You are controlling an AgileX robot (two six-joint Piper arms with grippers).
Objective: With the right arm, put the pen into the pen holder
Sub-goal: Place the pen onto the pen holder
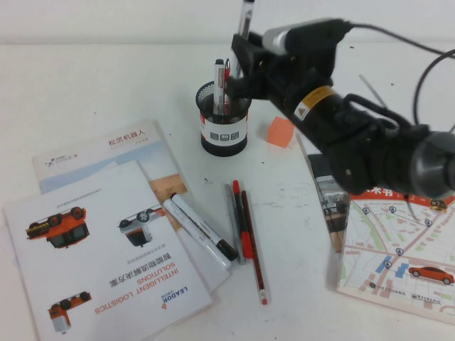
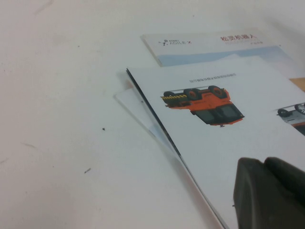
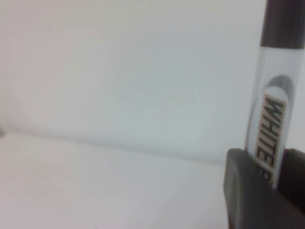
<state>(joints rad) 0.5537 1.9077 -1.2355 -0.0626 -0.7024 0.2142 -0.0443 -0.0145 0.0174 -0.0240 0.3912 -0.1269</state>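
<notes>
My right gripper (image 1: 242, 55) is shut on the pen (image 1: 247, 15), a slim white marker with a black cap, and holds it upright just above and behind the rim of the pen holder (image 1: 224, 121). The holder is a black mesh cup with a white label band; a white marker and a red pen stand in it. In the right wrist view the pen (image 3: 274, 119) shows dark lettering and sits between the gripper's (image 3: 270, 175) dark fingers. My left gripper (image 2: 267, 191) is out of the high view; it hovers over a brochure with its fingers pressed together, empty.
Two thick white markers (image 1: 201, 229), a grey pen (image 1: 234, 222), a red pen (image 1: 245, 238) and a pencil lie in front of the holder. An orange cube (image 1: 282, 132) sits right of it. Brochures (image 1: 99, 270) lie at left, a map (image 1: 398, 263) at right.
</notes>
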